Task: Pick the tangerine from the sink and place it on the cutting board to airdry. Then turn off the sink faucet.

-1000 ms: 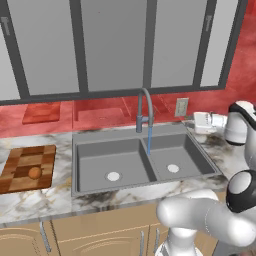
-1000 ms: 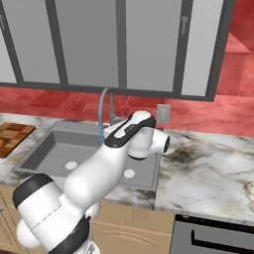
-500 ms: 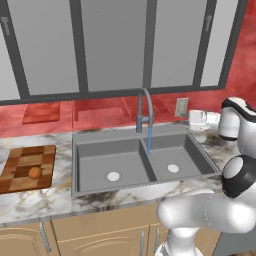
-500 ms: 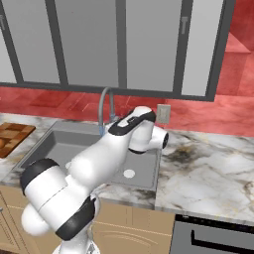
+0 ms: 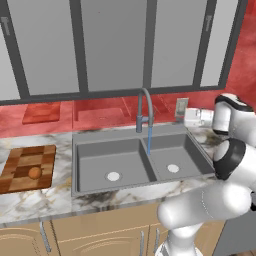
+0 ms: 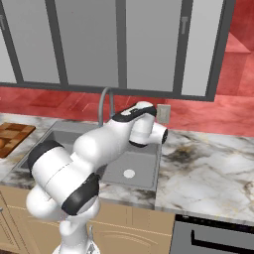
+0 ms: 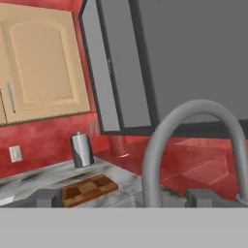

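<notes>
Jaws spread wide, nothing between; gripper (image 7: 123, 198) faces the sink faucet (image 7: 193, 140) arch in hand view. Left base view: tangerine (image 5: 34, 173) sits on cutting board (image 5: 27, 168); water runs into sink (image 5: 90, 165). Right base view: arm hides the handle. Risk: fingers strike spout, miss handle

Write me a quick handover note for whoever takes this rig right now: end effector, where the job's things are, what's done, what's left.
End effector: beside the tall grey gooseneck faucet, to its right, holding nothing visible; open or shut unclear.
Small orange tangerine: on the checkered wooden cutting board, left of the grey double-basin sink.
Done: tangerine placed.
Left: water stream is running into the sink; turn off the faucet.
</notes>
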{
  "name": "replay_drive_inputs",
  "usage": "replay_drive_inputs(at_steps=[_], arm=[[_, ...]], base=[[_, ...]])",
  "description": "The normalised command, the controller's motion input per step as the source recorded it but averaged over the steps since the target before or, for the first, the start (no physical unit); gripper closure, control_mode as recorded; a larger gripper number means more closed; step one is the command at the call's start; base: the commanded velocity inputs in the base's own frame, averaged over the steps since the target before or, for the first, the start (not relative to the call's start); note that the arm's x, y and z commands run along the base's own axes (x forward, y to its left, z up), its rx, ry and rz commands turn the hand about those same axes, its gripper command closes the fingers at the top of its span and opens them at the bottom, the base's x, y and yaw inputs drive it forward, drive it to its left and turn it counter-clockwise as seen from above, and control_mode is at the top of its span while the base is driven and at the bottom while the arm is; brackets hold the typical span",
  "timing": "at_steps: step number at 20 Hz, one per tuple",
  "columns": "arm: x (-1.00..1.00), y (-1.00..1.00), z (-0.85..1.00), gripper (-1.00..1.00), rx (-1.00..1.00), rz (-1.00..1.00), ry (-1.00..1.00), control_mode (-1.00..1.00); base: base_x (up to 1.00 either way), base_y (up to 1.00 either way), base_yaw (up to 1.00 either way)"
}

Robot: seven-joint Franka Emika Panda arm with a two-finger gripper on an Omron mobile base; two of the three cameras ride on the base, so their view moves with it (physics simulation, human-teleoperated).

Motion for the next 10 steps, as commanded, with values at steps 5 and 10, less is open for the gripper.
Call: replay_drive_inputs(at_steps=[5, 10], arm=[[0.27, 0.00, -0.13, -1.00, 0.00, 0.00, 0.01, -1.00], [0.04, 0.00, -0.25, -1.00, 0.00, 0.00, 0.01, -1.00]], base=[[0.00, 0.00, 0.00], [0.00, 0.00, 0.00]])
